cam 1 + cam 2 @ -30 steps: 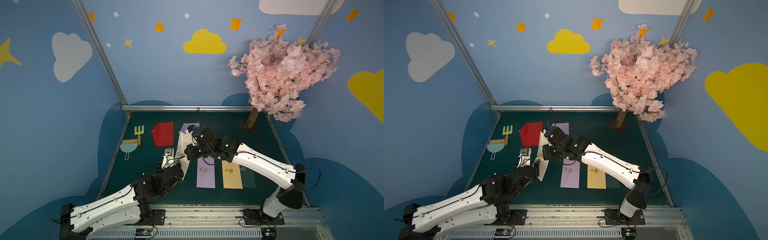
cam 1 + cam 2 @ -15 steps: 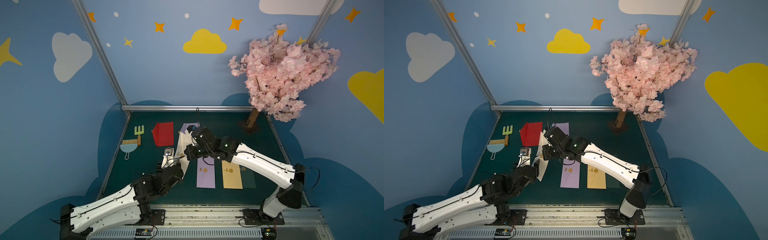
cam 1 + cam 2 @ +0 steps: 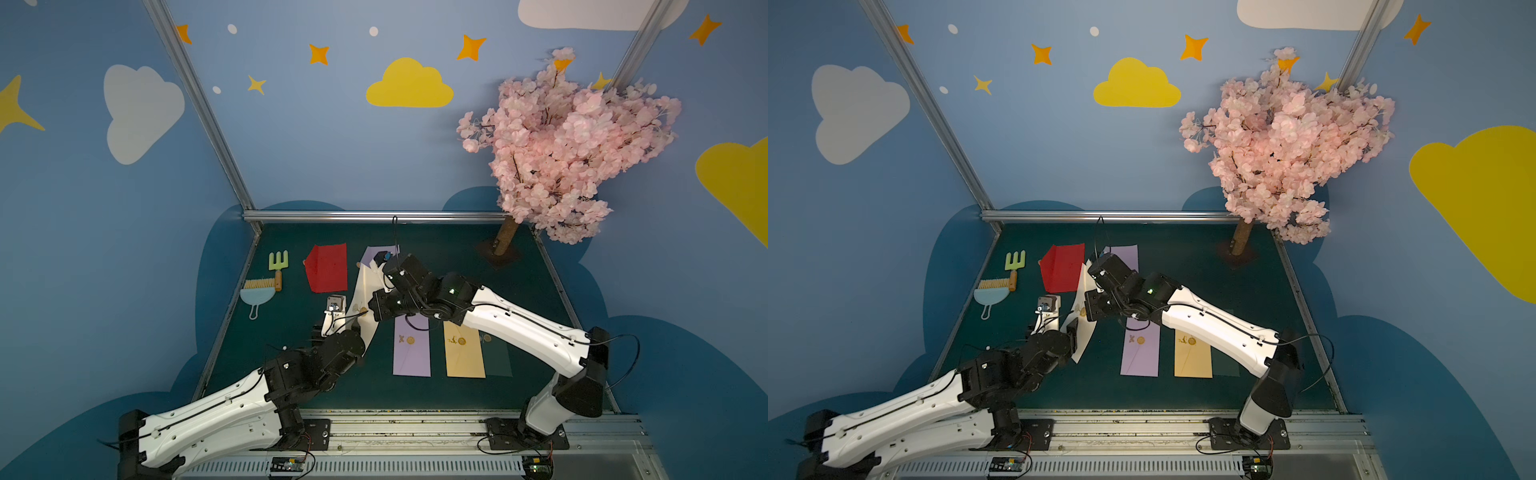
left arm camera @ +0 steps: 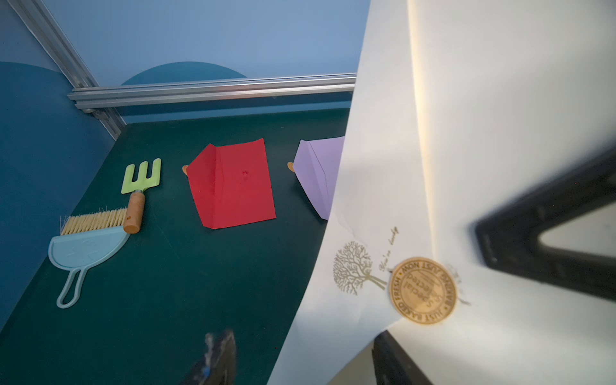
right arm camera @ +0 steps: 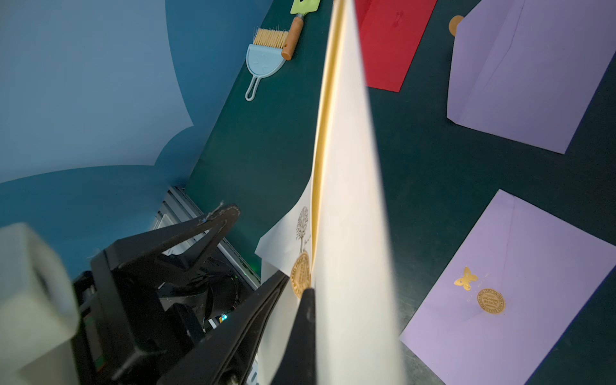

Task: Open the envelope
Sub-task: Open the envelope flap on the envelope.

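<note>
Toward the left edge of the table (image 3: pixel 457 395), the red envelope (image 3: pixel 327 268) lies flat; I leave it alone. Just right of it, my left gripper (image 5: pixel 258 245) has its fingers apart, straddling the tip of the flap (image 4: pixel 366 233) by the gold seal (image 4: pixel 423 290). One finger lies against the paper, but nothing is pinched. The cream envelope (image 3: pixel 362 286) stands on edge in the air, left of the table's middle. The right gripper (image 3: pixel 371 311) clamps it, fingers together on the body just beside the seal. I judge the job partly done: the flap gapes off the body, showing yellow lining, but it isn't folded back. Against a second ago I see no change: both arms and the envelope sit where they were.
</note>
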Controlling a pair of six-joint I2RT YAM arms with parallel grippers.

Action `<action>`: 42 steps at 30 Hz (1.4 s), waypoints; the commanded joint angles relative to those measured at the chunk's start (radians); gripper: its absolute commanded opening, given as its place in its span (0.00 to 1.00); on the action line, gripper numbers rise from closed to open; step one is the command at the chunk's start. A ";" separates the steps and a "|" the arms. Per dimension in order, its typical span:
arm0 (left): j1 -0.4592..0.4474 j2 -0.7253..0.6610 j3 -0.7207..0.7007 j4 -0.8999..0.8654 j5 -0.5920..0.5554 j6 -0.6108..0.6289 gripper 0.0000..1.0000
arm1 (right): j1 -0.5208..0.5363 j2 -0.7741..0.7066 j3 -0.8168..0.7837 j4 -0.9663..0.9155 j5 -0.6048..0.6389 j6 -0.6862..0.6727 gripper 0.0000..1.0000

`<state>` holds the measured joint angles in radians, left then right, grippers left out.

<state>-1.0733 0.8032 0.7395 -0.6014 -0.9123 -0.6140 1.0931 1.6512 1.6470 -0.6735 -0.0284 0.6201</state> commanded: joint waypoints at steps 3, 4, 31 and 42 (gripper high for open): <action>0.009 -0.015 0.018 -0.004 -0.017 -0.010 0.66 | 0.010 -0.001 -0.025 -0.031 -0.021 -0.006 0.00; 0.009 -0.016 0.017 -0.003 -0.017 -0.009 0.66 | 0.010 -0.001 -0.026 -0.031 -0.022 -0.007 0.00; 0.015 -0.009 0.016 0.003 -0.008 -0.010 0.66 | 0.011 -0.005 -0.029 -0.035 -0.022 -0.008 0.00; 0.015 -0.013 0.013 0.006 -0.006 -0.009 0.66 | 0.010 -0.004 -0.030 -0.031 -0.025 -0.007 0.00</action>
<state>-1.0668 0.7982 0.7395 -0.6064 -0.8928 -0.6144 1.0931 1.6512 1.6321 -0.6693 -0.0349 0.6201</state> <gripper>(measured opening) 0.658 0.048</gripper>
